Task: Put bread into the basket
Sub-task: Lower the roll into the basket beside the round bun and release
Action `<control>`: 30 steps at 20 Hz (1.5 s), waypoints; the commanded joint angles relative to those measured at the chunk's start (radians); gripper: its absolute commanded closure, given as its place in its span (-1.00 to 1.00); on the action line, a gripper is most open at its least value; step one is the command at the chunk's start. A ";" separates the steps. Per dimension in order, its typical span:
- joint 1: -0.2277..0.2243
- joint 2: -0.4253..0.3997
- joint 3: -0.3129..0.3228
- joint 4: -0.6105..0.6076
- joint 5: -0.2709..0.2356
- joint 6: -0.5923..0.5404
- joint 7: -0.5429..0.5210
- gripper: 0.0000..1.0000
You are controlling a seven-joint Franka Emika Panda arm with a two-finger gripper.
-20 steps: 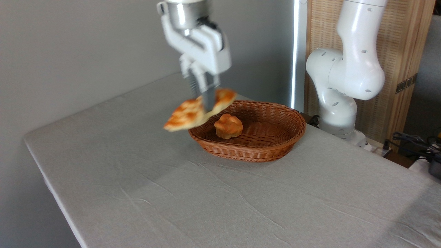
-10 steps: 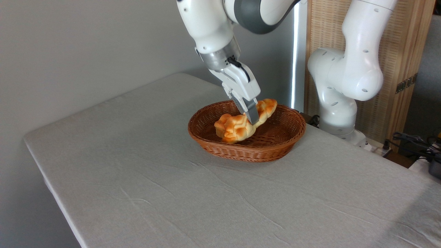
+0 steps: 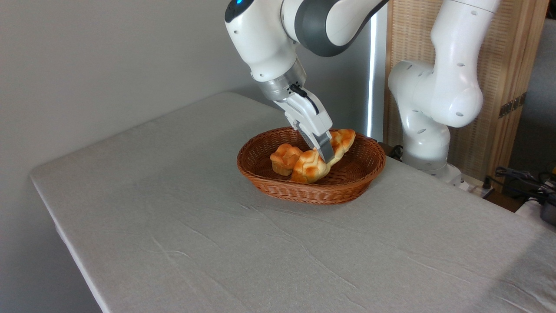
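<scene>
A glossy white arm point(image 3: 438, 93) with a grey joint band, silver wrist ring, black cable and blue light is seen.

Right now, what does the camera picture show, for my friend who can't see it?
A white robot arm's gripper holds a braided loaf low inside a brown wicker basket, beside a small round bun. The basket sits on a grey cloth-covered table.
</scene>
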 commanded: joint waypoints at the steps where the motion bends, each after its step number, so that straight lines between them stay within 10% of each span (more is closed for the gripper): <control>1: -0.013 0.020 0.008 -0.016 0.012 0.018 -0.011 -0.71; 6: -0.013 0.022 0.008 -0.013 0.011 0.018 -0.011 -0.99; 22: -0.015 0.022 0.008 0.019 -0.038 0.018 -0.008 -1.00; 30: 0.016 0.186 0.089 0.486 -0.104 -0.004 -0.008 -1.00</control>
